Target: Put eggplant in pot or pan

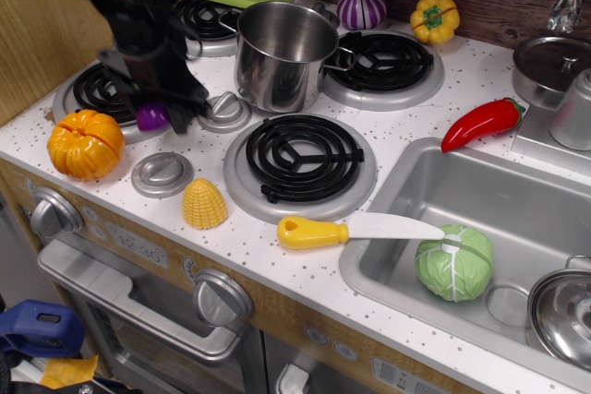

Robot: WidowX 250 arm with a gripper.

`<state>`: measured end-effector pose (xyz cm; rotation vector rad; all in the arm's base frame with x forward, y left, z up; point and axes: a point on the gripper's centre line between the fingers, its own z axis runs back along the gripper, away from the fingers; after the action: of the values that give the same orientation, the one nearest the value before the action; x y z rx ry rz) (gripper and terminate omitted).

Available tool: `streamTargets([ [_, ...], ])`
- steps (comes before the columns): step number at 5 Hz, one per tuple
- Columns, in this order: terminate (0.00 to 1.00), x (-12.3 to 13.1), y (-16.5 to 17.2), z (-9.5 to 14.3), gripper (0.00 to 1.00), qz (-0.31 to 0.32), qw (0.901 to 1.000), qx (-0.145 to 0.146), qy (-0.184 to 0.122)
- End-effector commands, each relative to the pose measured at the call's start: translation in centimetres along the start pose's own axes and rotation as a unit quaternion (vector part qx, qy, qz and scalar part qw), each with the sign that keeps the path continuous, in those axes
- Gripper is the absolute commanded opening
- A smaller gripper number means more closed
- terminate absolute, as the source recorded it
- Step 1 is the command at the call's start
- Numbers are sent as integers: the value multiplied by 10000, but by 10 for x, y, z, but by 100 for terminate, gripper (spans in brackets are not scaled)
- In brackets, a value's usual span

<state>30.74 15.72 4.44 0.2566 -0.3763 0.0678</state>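
Observation:
My gripper (162, 113) is shut on the small purple eggplant (151, 117) and holds it a little above the stovetop, left of the tall steel pot (282, 53). The arm is blurred with motion, so the fingers are hard to make out. The pot stands open and upright between the back burners, its two loop handles at left and right. The eggplant's stem cap is hidden by the gripper.
An orange pumpkin (85, 143) and a corn piece (204, 203) lie near the front edge. Two grey knobs (162, 173) sit by the front burner (299, 160). A striped purple bulb (360, 8), yellow pepper (435, 17), red chili (482, 123), yellow-handled knife (355, 228) and sink (480, 228) with a cabbage lie to the right.

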Motion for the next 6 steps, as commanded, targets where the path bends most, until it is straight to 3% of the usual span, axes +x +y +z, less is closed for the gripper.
streamTargets([
  [1, 0, 31, 9, 36, 0, -20, 9975, 325, -626],
  [4, 0, 86, -16, 70, 0, -192, 9892, 390, -1396],
  [6, 0, 109, -45, 76, 0, -386, 9857, 264, -1617],
])
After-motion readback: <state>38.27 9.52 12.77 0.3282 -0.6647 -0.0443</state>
